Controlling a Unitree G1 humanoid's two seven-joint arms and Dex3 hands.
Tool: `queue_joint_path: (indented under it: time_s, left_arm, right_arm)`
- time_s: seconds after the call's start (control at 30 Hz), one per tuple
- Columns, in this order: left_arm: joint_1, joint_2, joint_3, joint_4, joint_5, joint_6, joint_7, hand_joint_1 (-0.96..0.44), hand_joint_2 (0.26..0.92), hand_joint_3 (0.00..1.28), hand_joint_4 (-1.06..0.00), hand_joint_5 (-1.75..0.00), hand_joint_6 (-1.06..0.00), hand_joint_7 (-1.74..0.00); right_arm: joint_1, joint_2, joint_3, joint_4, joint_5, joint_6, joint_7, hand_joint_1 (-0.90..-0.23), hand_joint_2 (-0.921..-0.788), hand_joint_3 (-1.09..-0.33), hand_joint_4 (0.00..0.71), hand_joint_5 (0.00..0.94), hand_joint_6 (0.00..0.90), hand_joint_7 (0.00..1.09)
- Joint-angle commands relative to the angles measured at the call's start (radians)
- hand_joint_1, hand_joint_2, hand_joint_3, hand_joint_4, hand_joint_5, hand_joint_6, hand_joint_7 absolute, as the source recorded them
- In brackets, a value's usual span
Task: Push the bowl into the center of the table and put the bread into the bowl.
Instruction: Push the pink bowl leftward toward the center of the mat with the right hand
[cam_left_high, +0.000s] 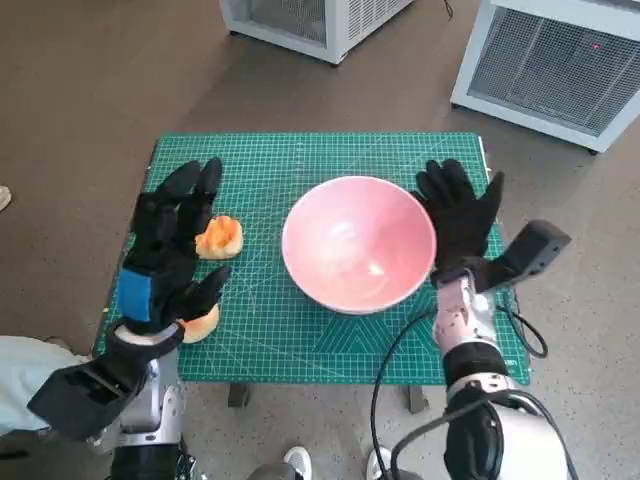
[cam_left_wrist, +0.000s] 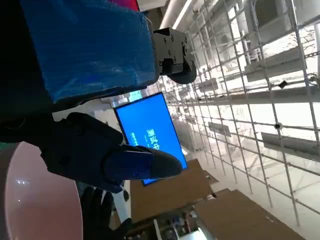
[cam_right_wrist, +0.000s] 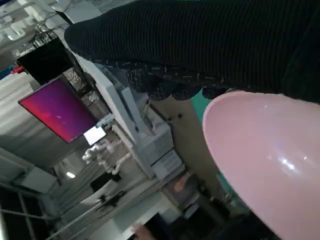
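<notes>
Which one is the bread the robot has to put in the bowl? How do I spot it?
Find the green cutting mat on the small table, with the big pink bowl in its middle. Beside the bowl, under the left hand, lie two orange-yellow lumps of bread: one by the fingers, one nearer the robot. Nothing else there is small and orange.

My left hand (cam_left_high: 172, 245) is black, with a patch of blue tape (cam_left_high: 134, 293) across its back. Behind it my forearm (cam_left_high: 150, 400) is pale and silvery, with a black boxy camera mount (cam_left_high: 78, 395) fixed at the wrist. My right hand (cam_left_high: 461, 213) wears a black knitted glove with a fine ribbed weave. Its forearm (cam_left_high: 462, 335) is pale too, carrying another black camera block (cam_left_high: 532, 250) on a bracket, and black cables (cam_left_high: 395, 390) loop down beside it.
</notes>
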Motion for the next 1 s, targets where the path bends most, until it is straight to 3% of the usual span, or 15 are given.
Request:
queue_joint_path:
  time_s: [0.03,0.4,0.67,0.83,1.0]
  left_arm:
    - [0.023,0.008,0.012,-0.022,0.022,-0.003,0.021,-0.56,0.921,0.34,-0.23,-0.01,0.0,-0.61]
    - [0.054,0.002,0.018,-0.039,0.05,-0.007,0.065,-0.57,0.921,0.35,-0.23,0.0,0.0,-0.6]
    - [0.058,-0.001,0.018,-0.031,0.06,-0.011,0.087,-0.57,0.921,0.35,-0.24,0.0,0.0,-0.59]
    - [0.05,-0.001,0.016,-0.023,0.069,-0.007,0.101,-0.56,0.921,0.35,-0.24,0.0,0.0,-0.59]
    - [0.036,0.0,0.014,-0.014,0.075,0.001,0.11,-0.56,0.921,0.35,-0.23,0.0,0.0,-0.59]
  right_arm:
    - [-0.017,0.032,-0.017,0.014,0.013,0.022,-0.015,-0.514,-0.921,-0.838,0.14,0.0,0.168,0.31]
    - [-0.051,0.06,-0.014,0.018,-0.013,0.055,-0.048,-0.498,-0.921,-0.852,0.129,0.0,0.177,0.31]
    - [-0.061,0.045,0.01,0.017,-0.043,0.062,-0.051,-0.491,-0.921,-0.878,0.124,0.0,0.172,0.29]
    - [-0.063,0.022,0.051,0.009,-0.091,0.018,-0.053,-0.498,-0.921,-0.888,0.119,0.0,0.171,0.28]
    - [-0.06,0.005,0.083,-0.002,-0.12,-0.062,-0.022,-0.522,-0.921,-0.889,0.111,0.0,0.168,0.27]
